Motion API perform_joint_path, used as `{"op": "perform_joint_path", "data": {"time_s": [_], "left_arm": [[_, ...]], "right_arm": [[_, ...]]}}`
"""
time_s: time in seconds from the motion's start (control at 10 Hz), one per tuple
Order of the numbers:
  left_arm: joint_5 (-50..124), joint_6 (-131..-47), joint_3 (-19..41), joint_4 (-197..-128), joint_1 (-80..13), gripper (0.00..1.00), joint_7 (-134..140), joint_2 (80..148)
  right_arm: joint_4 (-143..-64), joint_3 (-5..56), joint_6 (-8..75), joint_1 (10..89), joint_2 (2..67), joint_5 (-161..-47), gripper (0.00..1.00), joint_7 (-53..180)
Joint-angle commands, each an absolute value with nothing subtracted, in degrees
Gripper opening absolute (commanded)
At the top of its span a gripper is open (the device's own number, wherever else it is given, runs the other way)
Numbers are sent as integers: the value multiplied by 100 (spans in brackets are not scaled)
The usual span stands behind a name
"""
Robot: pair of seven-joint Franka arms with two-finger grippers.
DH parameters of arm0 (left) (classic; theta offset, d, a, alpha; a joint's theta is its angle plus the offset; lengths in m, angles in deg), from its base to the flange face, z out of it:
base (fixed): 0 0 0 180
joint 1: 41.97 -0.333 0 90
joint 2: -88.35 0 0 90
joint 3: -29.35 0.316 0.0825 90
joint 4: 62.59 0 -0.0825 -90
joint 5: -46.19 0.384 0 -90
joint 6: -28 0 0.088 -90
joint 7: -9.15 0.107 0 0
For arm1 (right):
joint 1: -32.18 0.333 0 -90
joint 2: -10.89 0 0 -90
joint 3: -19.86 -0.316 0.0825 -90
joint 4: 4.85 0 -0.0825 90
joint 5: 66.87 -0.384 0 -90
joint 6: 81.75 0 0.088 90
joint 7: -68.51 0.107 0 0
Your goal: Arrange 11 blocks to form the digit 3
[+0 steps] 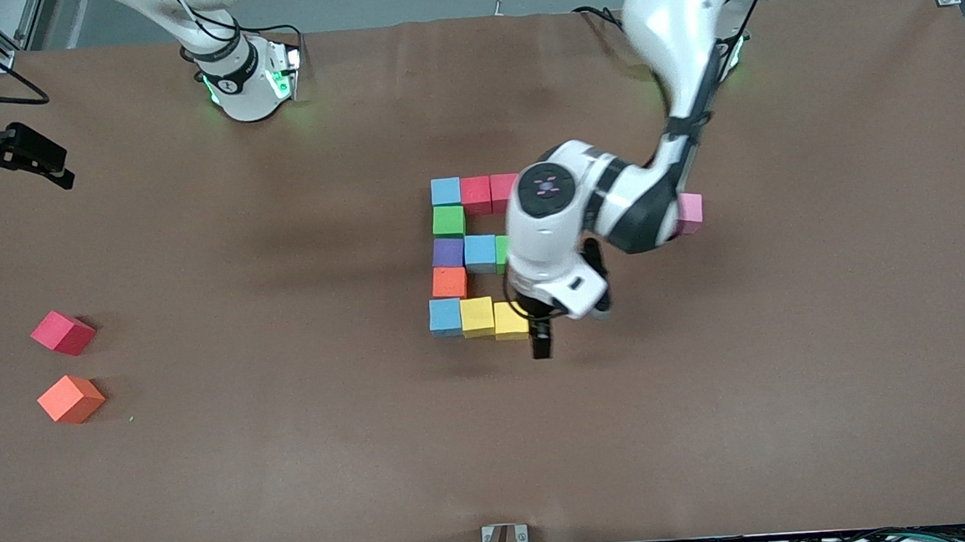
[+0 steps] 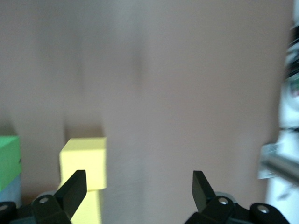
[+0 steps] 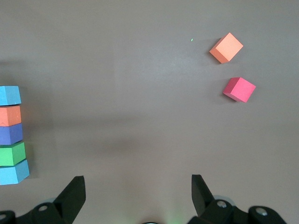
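Observation:
The digit 3 (image 1: 474, 255) lies mid-table as touching blocks: a blue-red-red row (image 1: 475, 194), a green cube (image 1: 448, 220), a purple-blue-green row (image 1: 480, 253), an orange cube (image 1: 450, 282) and a blue-yellow-yellow row (image 1: 477, 316). My left gripper (image 1: 570, 326) hangs open just beside the end yellow block (image 1: 510, 320), holding nothing. In the left wrist view that yellow block (image 2: 83, 161) sits next to one finger (image 2: 74, 186) of the left gripper (image 2: 139, 173). The right gripper (image 3: 135, 179) is open and empty over bare table, at the left edge of the front view.
A loose red cube (image 1: 62, 333) and a loose orange cube (image 1: 71, 398) lie near the right arm's end of the table; the right wrist view shows the orange cube (image 3: 226, 47) and the red cube (image 3: 239, 89). A pink cube (image 1: 690, 212) sits partly hidden by the left arm.

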State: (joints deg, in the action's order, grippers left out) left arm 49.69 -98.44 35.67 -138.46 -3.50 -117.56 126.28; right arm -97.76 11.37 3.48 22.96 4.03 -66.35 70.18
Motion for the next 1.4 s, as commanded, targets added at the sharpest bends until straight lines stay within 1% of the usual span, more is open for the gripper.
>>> {"op": "perform_joint_path", "data": {"time_s": [0.0, 0.4, 0.7, 0.8, 1.0, 1.1, 1.2, 1.3], "left_arm": [[5093, -9636, 3515, -14177, -1004, 100, -11182, 11879], [5373, -9583, 3515, -15169, -1893, 100, -9531, 10666], [5427, -9583, 3349, -15863, -2656, 100, -7584, 9788], [5410, -9557, 3069, -16005, -3112, 100, -6758, 9602], [5314, -9103, 2227, -16103, -4270, 100, -5044, 9416], [5122, -8813, 2049, -16085, -4625, 100, -4157, 9320], [4911, -8601, 2108, -16085, -4663, 100, -3295, 9179], [4770, -8460, 2309, -16068, -4620, 100, -2721, 9100]], "right_arm": [[-9801, 1124, 350, 2269, 351, -6634, 100, 6965], [-9801, 1124, 438, 2251, 351, -6652, 100, 6974], [-9792, 1133, 526, 2251, 351, -6652, 100, 6974], [-9792, 1133, 526, 2243, 351, -6652, 100, 6974], [-9792, 1133, 535, 2234, 351, -6652, 100, 6974], [-9775, 1133, 570, 2225, 359, -6652, 100, 6965], [-9731, 1133, 605, 2225, 394, -6652, 100, 6965], [-9600, 1133, 605, 2242, 482, -6652, 100, 6974]]}}
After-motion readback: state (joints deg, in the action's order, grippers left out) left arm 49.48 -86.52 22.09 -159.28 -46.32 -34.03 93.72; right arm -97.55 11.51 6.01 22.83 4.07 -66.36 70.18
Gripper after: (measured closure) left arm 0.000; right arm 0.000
